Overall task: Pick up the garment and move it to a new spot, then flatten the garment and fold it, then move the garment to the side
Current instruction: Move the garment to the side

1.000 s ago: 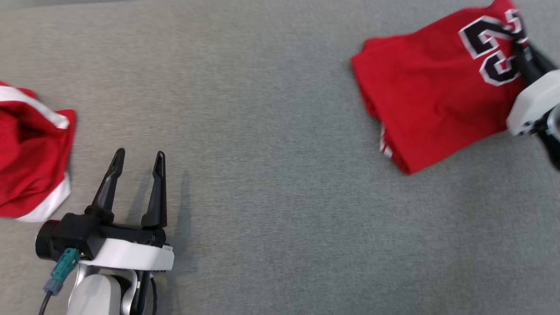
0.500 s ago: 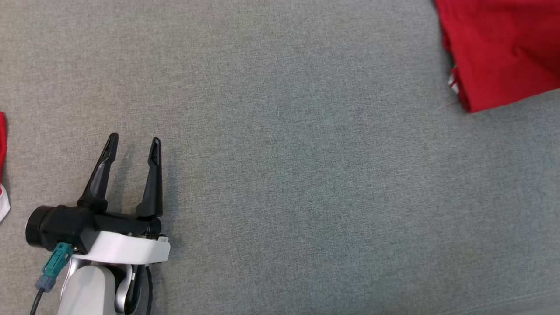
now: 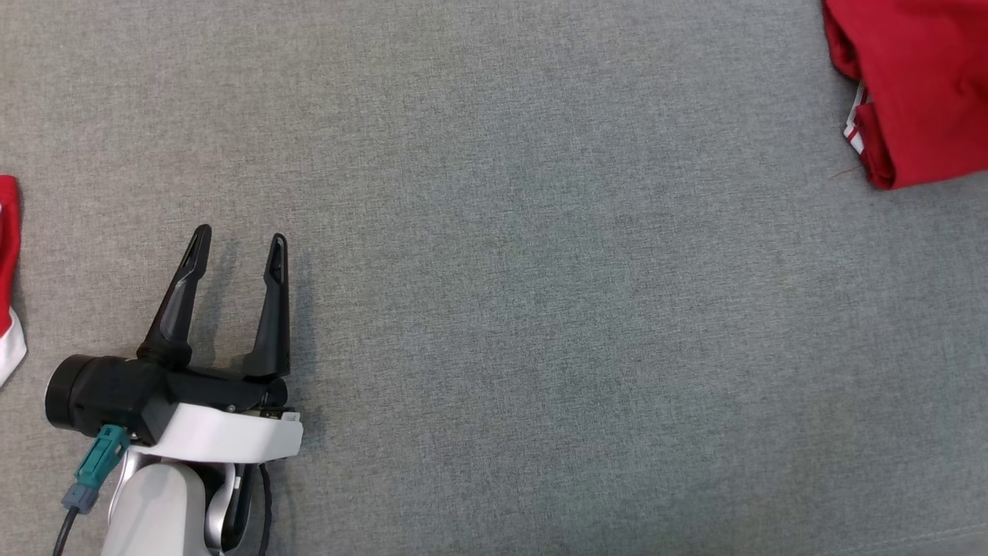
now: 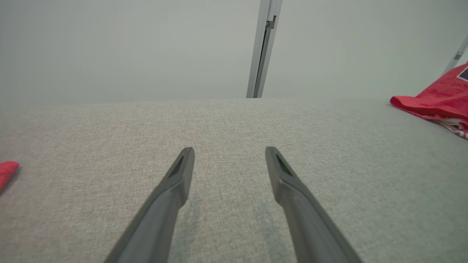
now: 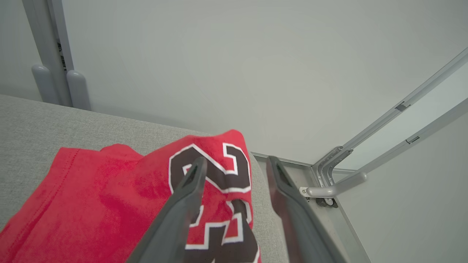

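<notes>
Lying on the counter: a folded red shirt (image 3: 918,85) rests on the grey counter (image 3: 540,309). It is in the far right corner of the head view, and part of it runs off the picture.
Shirt up close: in the right wrist view the shirt (image 5: 109,197) shows big black numbers with white edges. It sits close to the end of the counter (image 5: 33,124).
Right claw: the right claw (image 5: 237,160) is over the shirt. Its two fingers are apart with a clear gap, and nothing is pinched in that gap. One finger crosses over the numbers, but it is hard to tell if it touches the cloth.
Left claw: the left claw (image 3: 240,235) is at the lower left of the head view. It is wide open, holds nothing, and has only bare counter under it. It is well apart from the shirt.
Left claw's own view: the left claw (image 4: 230,149) points across the bare counter (image 4: 226,120), and the shirt (image 4: 438,98) is far off at the right edge.
Other cloth: a red and white cloth (image 3: 8,247) peeks in at the left edge, near the left claw but not touching it. It shows as a small red tip (image 4: 7,171) in the left wrist view.
Behind the counter: a pale wall (image 4: 109,47) with a grey metal post (image 4: 264,47).
</notes>
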You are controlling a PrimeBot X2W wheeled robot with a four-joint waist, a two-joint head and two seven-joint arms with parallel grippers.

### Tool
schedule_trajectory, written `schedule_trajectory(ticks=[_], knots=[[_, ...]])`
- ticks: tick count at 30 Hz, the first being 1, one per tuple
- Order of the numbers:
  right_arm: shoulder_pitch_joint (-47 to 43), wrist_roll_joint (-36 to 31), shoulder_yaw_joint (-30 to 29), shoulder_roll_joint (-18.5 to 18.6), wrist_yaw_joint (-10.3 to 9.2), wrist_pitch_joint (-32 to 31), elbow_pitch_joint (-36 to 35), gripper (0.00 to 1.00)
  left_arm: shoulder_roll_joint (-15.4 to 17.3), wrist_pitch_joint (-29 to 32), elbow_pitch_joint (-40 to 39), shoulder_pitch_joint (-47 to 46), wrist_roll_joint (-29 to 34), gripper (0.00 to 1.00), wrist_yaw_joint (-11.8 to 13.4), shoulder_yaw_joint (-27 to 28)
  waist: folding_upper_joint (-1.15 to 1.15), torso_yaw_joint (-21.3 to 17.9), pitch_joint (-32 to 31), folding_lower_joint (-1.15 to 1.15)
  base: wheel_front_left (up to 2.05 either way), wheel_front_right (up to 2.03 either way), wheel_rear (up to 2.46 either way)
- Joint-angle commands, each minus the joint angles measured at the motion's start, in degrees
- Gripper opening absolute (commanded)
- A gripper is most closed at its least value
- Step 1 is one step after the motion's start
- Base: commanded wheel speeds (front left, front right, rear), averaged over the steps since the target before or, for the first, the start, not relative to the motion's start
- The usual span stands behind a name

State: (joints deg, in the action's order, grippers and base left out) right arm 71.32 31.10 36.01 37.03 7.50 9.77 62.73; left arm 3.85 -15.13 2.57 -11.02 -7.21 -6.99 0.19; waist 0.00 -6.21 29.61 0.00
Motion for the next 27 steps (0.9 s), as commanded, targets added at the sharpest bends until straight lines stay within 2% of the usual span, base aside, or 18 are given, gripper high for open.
schedule_trajectory(ticks=[1,7,13,17,23,27], knots=[[0.7,-0.8,-0.2,0.0,0.0,1.0,1.2,1.0,0.1,0.0,-0.3,-0.6,0.1,1.0,0.0,0.4,0.0,0.0,0.0,0.0,0.0,0.0,0.0],[1.5,-2.0,0.0,-1.4,0.0,3.5,2.7,1.0,-0.1,0.0,0.3,0.2,-0.3,1.0,0.2,0.8,0.0,-0.3,-1.4,0.0,0.0,0.0,0.0],[-1.0,-1.6,-0.7,-3.4,0.0,5.3,-1.0,1.0,-0.4,0.0,1.1,1.4,-1.2,1.0,0.2,1.3,0.0,0.2,-5.6,0.0,0.0,0.0,0.0],[-4.7,-1.7,-4.7,-5.2,0.0,5.5,-8.2,1.0,-0.5,0.0,1.4,3.1,-1.9,1.0,0.6,2.1,0.0,0.7,-9.2,0.0,0.0,0.0,0.0],[-16.3,-4.4,-13.9,-9.2,0.0,5.5,-20.3,1.0,-0.7,0.0,2.2,5.4,-2.6,1.0,0.9,2.9,0.0,2.2,-14.2,0.0,0.0,0.0,0.0],[-23.0,-6.3,-18.2,-11.4,0.0,5.5,-25.2,1.0,-0.8,0.0,2.4,6.2,-3.0,1.0,0.9,3.0,0.0,3.3,-16.4,0.0,0.0,0.0,0.0]])
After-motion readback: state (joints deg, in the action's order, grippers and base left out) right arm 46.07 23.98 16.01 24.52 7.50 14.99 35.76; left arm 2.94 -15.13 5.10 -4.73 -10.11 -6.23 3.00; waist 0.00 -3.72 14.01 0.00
